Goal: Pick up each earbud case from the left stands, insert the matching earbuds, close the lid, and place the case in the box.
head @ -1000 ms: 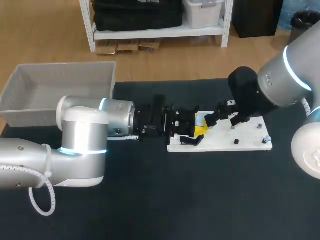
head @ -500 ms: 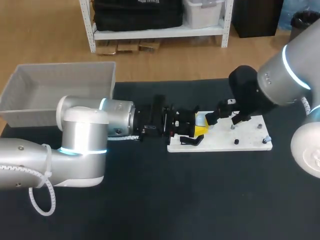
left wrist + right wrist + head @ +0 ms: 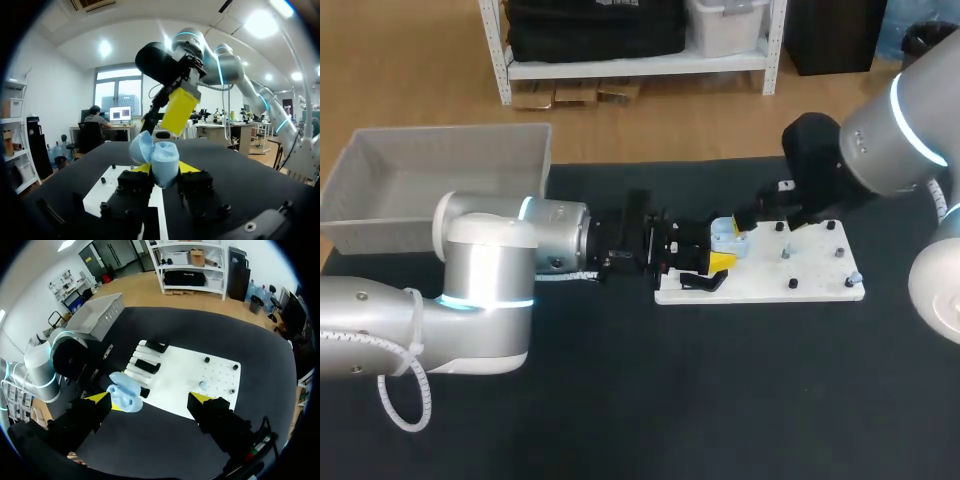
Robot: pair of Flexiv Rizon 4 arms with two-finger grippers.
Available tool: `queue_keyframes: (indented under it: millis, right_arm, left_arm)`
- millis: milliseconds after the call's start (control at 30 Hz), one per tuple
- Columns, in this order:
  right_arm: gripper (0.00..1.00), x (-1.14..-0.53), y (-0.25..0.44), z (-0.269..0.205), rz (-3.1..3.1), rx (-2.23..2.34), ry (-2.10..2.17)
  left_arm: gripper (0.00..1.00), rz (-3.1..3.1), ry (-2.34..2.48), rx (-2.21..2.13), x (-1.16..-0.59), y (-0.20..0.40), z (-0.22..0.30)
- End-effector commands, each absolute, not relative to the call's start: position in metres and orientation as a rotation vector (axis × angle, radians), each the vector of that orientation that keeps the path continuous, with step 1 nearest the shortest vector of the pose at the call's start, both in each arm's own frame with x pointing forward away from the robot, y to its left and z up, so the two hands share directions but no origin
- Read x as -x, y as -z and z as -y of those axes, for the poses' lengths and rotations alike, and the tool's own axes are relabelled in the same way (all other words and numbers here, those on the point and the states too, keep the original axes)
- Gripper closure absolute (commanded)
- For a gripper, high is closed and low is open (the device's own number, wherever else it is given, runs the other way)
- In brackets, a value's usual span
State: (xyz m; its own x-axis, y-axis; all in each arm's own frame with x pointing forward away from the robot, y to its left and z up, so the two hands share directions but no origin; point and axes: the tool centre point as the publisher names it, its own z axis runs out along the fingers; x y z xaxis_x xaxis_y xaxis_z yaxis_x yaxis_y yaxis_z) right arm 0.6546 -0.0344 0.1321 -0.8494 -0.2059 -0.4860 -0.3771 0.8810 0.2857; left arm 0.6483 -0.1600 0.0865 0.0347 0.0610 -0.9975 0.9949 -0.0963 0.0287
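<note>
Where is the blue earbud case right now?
In the head view the blue earbud case is at the left end of the white board, lid open, gripped by the left gripper. The open right gripper hangs just above it.

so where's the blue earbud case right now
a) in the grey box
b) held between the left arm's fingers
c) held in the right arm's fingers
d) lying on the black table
b, the earbud case sits lid-open between the left fingers, while the right fingers hang apart with nothing between them.
</note>
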Motion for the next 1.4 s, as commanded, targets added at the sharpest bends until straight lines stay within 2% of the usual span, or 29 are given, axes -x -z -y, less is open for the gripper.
queue_keyframes:
  millis: [33, 233, 533, 967, 1100, 1133, 1233, 1400]
  right_arm:
    - [0.0, -0.647, -0.146, 0.054, -2.576, 0.402, -0.45]
    - [0.0, -0.649, -0.153, 0.098, -2.606, 0.408, -0.235]
    - [0.0, -0.65, -0.119, 0.157, -2.767, 0.368, 0.027]
    - [0.0, -0.648, -0.07, 0.173, -2.936, 0.42, -0.003]
    - [0.11, -0.65, -0.063, 0.172, -2.958, 0.459, 0.008]
    - [0.18, -0.65, -0.062, 0.172, -2.961, 0.464, 0.01]
    - [0.32, -0.65, -0.056, 0.173, -2.975, 0.481, 0.022]
    - [0.42, -0.649, -0.045, 0.175, -2.995, 0.488, 0.026]
  left_arm:
    - [1.0, -1.186, 1.218, -1.335, -0.646, -0.086, 0.16]
    - [1.0, -1.186, 1.218, -1.335, -0.646, -0.086, 0.16]
    - [1.0, -1.186, 1.218, -1.335, -0.646, -0.086, 0.16]
    - [1.0, -1.186, 1.218, -1.335, -0.646, -0.086, 0.16]
    - [1.0, -1.186, 1.218, -1.335, -0.646, -0.086, 0.16]
    - [1.0, -1.186, 1.218, -1.335, -0.646, -0.086, 0.16]
    - [1.0, -1.186, 1.218, -1.335, -0.646, -0.086, 0.16]
    - [1.0, -1.186, 1.218, -1.335, -0.646, -0.086, 0.16]
